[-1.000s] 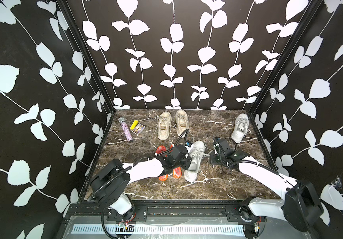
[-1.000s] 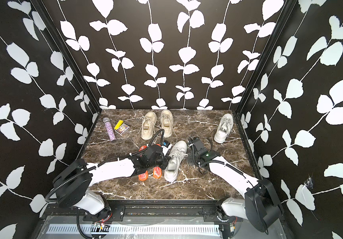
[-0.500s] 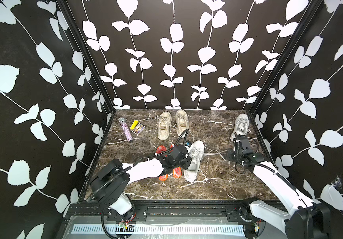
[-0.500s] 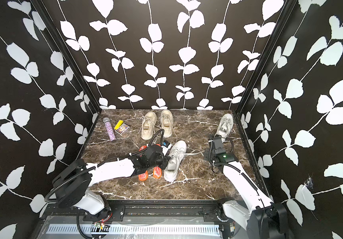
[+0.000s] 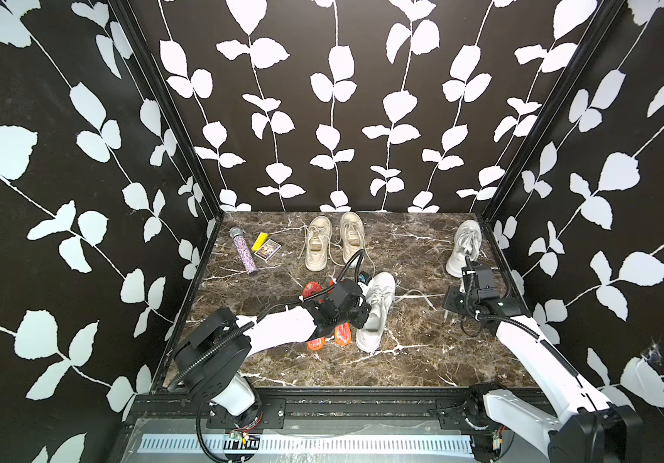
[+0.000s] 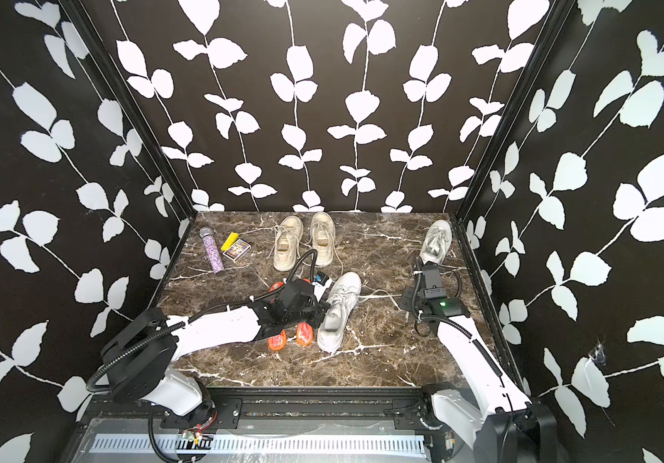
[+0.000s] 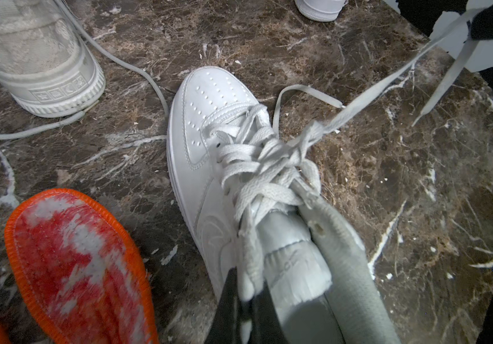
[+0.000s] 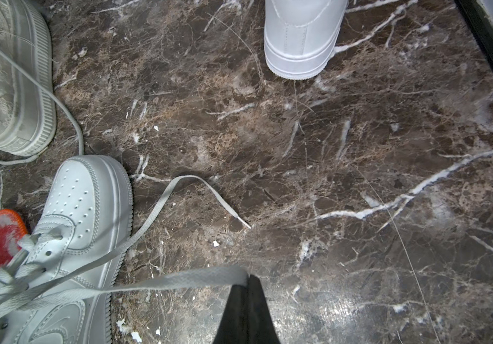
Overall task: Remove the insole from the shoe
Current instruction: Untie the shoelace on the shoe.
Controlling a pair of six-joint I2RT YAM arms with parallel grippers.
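The white shoe (image 5: 378,308) stands mid-scene on the marble tabletop (image 5: 422,360). Its long axis runs near to far, with the toe at the far end leaning slightly right and the opening at the near end. The left pincer (image 7: 243,300) is narrowed down on the shoe's upper edge beside the tongue (image 7: 292,253), on the shoe's left side. That makes the left arm the nearer one, already in contact. The right pincer (image 8: 246,287) sits well to the right of the shoe, clamped on the end of a lace (image 8: 179,281) that runs taut to the eyelets.

The insole should lie inside the shoe, below and nearward of the left pincer. None of it shows for certain: only grey lining (image 7: 346,262) is visible at the opening, and the tongue and laces probably cover the rest. 2 orange insoles (image 5: 342,336) lie just left of the shoe, partly hidden by the left arm.
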